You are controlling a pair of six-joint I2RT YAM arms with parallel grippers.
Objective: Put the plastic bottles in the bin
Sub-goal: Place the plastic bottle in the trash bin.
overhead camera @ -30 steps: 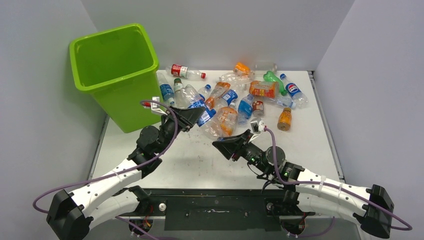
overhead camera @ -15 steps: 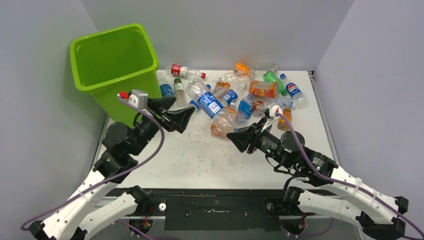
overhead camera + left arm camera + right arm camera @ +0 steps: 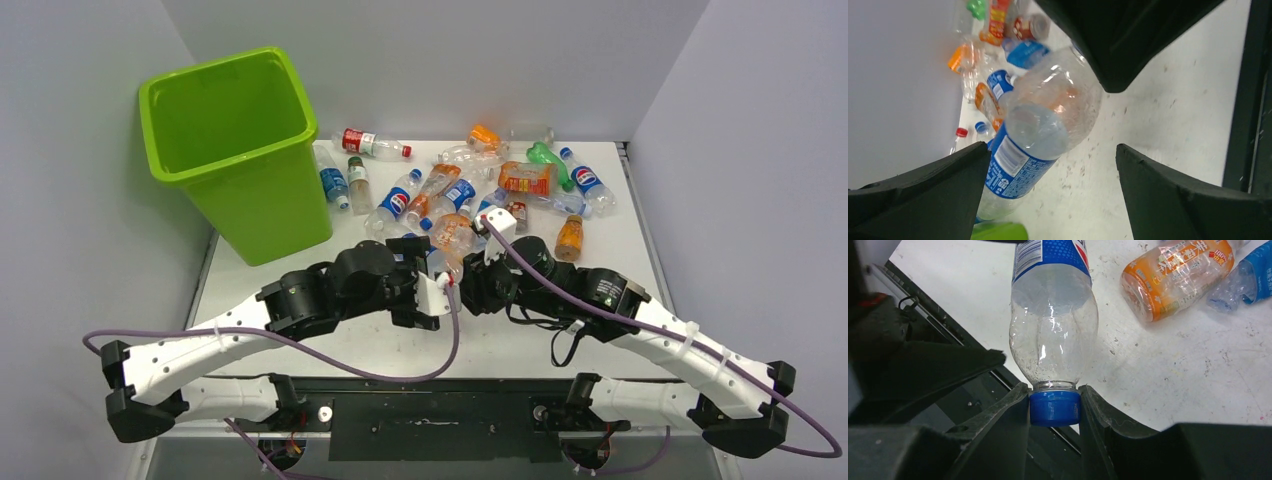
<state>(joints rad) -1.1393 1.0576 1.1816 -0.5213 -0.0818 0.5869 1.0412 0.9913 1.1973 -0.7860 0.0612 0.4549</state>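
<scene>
My right gripper [image 3: 1054, 390] is shut on the blue cap of a clear plastic bottle [image 3: 1053, 325] with a blue label. The bottle points away from the jaws, over the white table. In the left wrist view the same bottle [image 3: 1023, 160] lies close to one finger of my open left gripper [image 3: 1052, 146], which holds nothing. In the top view the left gripper [image 3: 425, 285] and right gripper [image 3: 470, 285] meet at the table's middle, hiding most of that bottle. Several more bottles [image 3: 480, 180] lie piled at the back. The lime-green bin [image 3: 270, 210] stands at the back left.
An orange bottle [image 3: 569, 238] stands at the pile's right edge, and a red-capped one [image 3: 372, 143] lies beside the bin. A crushed orange-labelled bottle [image 3: 1173, 275] lies just behind the held one. The table's black front rail [image 3: 430, 395] runs near both arm bases.
My left gripper has opened and swung from beside the bin to the table's middle. My right gripper has moved in beside it and now holds the blue-labelled bottle by its cap.
</scene>
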